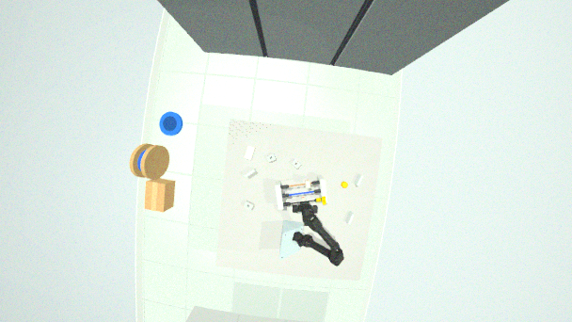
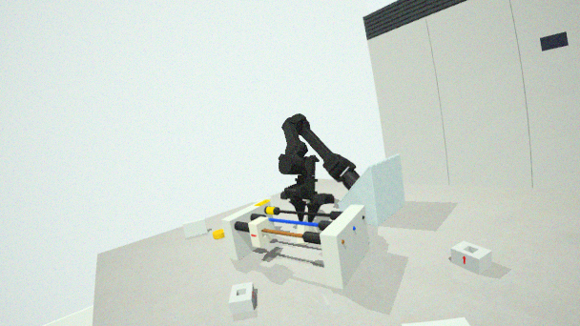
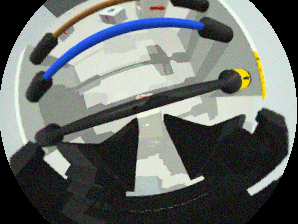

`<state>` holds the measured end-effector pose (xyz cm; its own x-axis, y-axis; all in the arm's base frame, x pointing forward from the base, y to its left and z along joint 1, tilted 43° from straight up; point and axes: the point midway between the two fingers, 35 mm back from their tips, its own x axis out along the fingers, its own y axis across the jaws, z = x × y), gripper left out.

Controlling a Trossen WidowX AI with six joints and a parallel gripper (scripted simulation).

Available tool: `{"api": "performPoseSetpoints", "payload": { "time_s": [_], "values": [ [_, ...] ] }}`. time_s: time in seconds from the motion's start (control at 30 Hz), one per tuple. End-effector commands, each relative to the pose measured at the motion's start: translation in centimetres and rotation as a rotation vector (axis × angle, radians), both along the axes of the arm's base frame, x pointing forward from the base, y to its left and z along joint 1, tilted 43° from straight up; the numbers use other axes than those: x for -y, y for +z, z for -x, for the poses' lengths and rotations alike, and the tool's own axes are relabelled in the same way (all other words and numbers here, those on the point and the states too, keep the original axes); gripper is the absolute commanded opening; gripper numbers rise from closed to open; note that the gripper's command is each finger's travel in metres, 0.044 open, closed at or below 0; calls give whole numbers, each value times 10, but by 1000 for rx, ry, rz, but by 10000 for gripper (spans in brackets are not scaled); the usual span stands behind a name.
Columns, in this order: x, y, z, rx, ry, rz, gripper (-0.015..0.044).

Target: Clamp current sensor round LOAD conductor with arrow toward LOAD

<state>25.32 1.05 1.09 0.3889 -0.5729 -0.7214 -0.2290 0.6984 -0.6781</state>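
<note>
Sensor, pale and narrow [image 2: 301,234] [image 3: 150,127], sits between the two fingertips, low inside the rack [image 1: 279,197] [image 2: 350,245] [image 3: 57,107], close to the black cable [image 2: 305,213] [image 3: 145,102]. The jaws [image 1: 303,206] [image 2: 305,221] are partly closed, a finger on either side of it; whether they grip it I cannot tell. A yellow sleeve [image 2: 270,210] [image 3: 243,78] rings one end of the black cable. Next across runs the blue cable [image 1: 301,193] [image 2: 291,221] [image 3: 120,28], then the copper cable [image 1: 296,185] [image 2: 283,233] [image 3: 80,23], which carries a cream block [image 1: 308,184] [image 2: 258,232] [image 3: 152,7] with a red mark. Outside the rack, a yellow ball [image 1: 344,185] [image 2: 218,234] and a white block with a red arrow [image 1: 248,205] [image 2: 470,261] rest on the counter [image 1: 263,265] [image 2: 167,274], off opposite ends.
</note>
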Motion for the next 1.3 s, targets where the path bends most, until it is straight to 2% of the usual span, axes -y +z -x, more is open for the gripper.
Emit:
{"api": "performPoseSetpoints", "payload": {
  "time_s": [0.0,0.2,0.33,1.0,1.23,1.27],
  "values": [
    [0,0,0,1,-2,0,141],
    [0,0,0,1,-2,0,101],
    [-2,1,1,-5,2,0,0],
    [20,11,55,-8,2,1,0],
    [22,10,57,-8,2,2,0],
    [21,10,56,-15,2,4,26]
  ]
}}
